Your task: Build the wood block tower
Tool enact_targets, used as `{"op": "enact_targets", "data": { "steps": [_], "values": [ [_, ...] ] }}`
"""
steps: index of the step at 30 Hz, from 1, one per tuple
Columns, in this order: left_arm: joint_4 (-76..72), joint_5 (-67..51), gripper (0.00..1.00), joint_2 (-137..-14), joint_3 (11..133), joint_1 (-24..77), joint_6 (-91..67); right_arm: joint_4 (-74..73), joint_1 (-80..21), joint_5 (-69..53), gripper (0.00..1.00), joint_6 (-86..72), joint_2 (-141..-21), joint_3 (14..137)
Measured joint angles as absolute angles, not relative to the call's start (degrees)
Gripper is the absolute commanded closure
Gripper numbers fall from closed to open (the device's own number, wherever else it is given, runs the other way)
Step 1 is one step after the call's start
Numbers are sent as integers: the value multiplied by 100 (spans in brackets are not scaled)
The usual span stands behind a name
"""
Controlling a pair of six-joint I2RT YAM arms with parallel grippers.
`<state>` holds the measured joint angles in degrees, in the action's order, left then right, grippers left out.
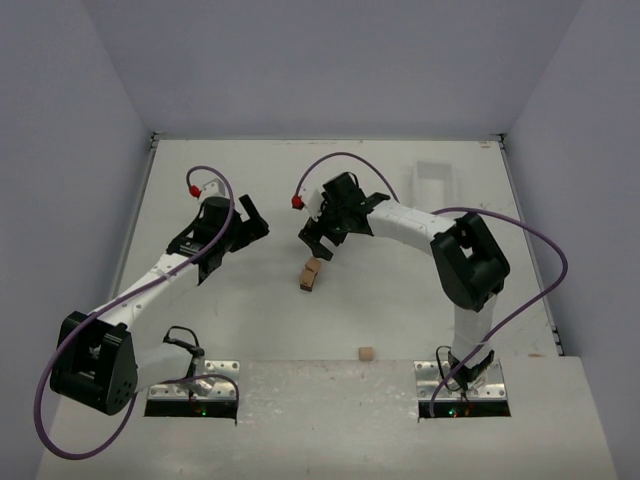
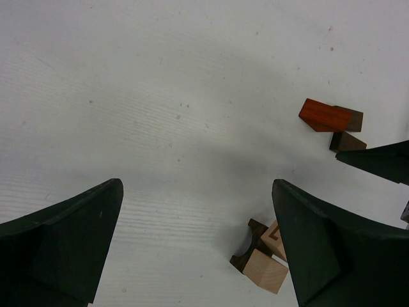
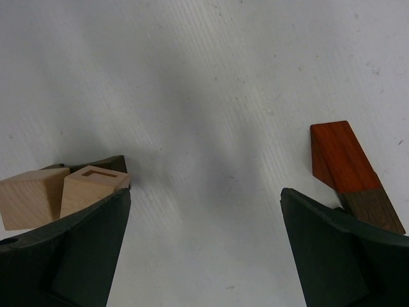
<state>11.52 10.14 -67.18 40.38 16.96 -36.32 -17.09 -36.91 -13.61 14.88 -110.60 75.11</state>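
A small cluster of wood blocks lies on the white table between the arms: two light tan blocks on a dark brown arch piece. The tan blocks sit just beside my right gripper's left finger. A reddish-brown wedge lies apart with a dark brown piece against it, next to my right gripper's right finger. My left gripper is open over bare table, left of the cluster. My right gripper is open, with the tan blocks outside its left finger and the red wedge outside its right.
One loose tan cube rests near the front edge, between the arm bases. A white plastic tray stands at the back right. Purple cables loop around both arms. Grey walls close in the table on three sides.
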Motion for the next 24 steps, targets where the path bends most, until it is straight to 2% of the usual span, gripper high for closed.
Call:
{"op": "enact_targets", "data": {
  "steps": [24],
  "values": [
    [1151, 1013, 0, -6711, 4038, 1697, -3629, -1733, -3804, -1388, 1, 1547, -11277, 7635]
  ]
}}
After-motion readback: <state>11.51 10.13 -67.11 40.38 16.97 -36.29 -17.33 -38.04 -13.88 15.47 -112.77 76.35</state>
